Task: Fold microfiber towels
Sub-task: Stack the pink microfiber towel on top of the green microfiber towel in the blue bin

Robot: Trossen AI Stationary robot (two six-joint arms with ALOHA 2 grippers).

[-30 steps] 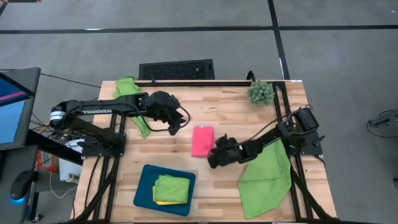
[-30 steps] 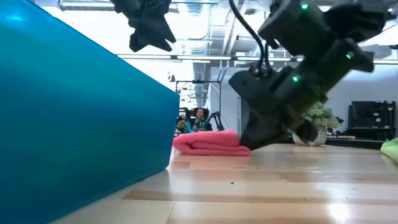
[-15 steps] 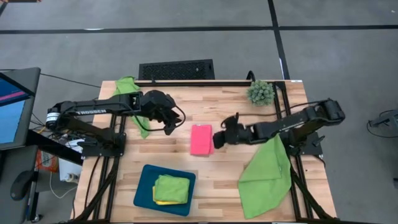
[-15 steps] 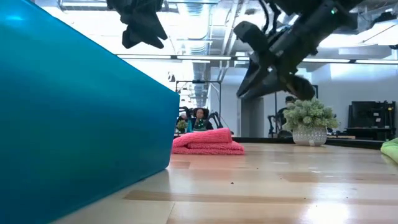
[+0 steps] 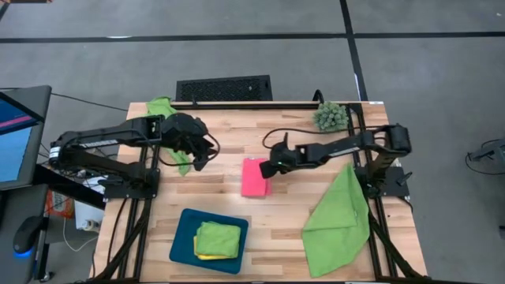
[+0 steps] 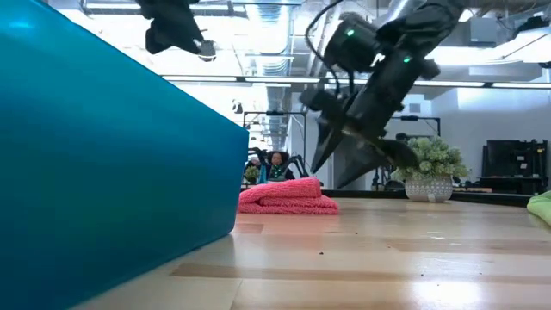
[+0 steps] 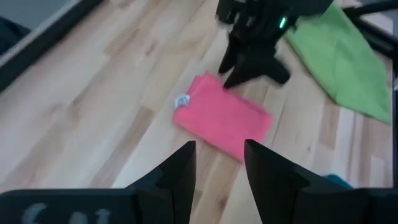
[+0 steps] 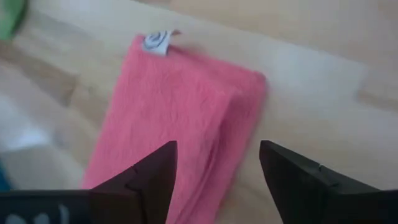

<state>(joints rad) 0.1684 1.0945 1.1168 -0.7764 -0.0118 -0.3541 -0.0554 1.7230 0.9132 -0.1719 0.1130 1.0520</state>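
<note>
A hot pink microfiber towel (image 5: 254, 178), folded into a rectangle, lies flat on the wooden table's middle. My right gripper (image 5: 271, 168) hovers open over its far right corner, fingers slanting down (image 8: 217, 163); in the low view (image 6: 331, 172) the tips stand just above the towel (image 6: 287, 197). My left gripper (image 5: 202, 155) hangs open and empty, high up left of the towel (image 7: 217, 167). One lime green towel (image 5: 339, 214) lies spread at the right edge. Another (image 5: 162, 108) drapes over the far left corner. A folded green towel (image 5: 218, 237) rests on a yellow one in the teal tray (image 5: 183, 229).
A small spiky plant (image 5: 331, 117) stands at the far right corner. The teal tray's wall (image 6: 112, 181) fills the low view's left. A dark grille (image 5: 224, 87) lies beyond the far edge. Bare wood shows between the pink towel and the left arm.
My right gripper has swung from the pink towel's near right corner toward the far edge, risen, rolled and opened wide. My left gripper has drawn back toward the table's left edge and gone up. The pink towel has stayed where it was.
</note>
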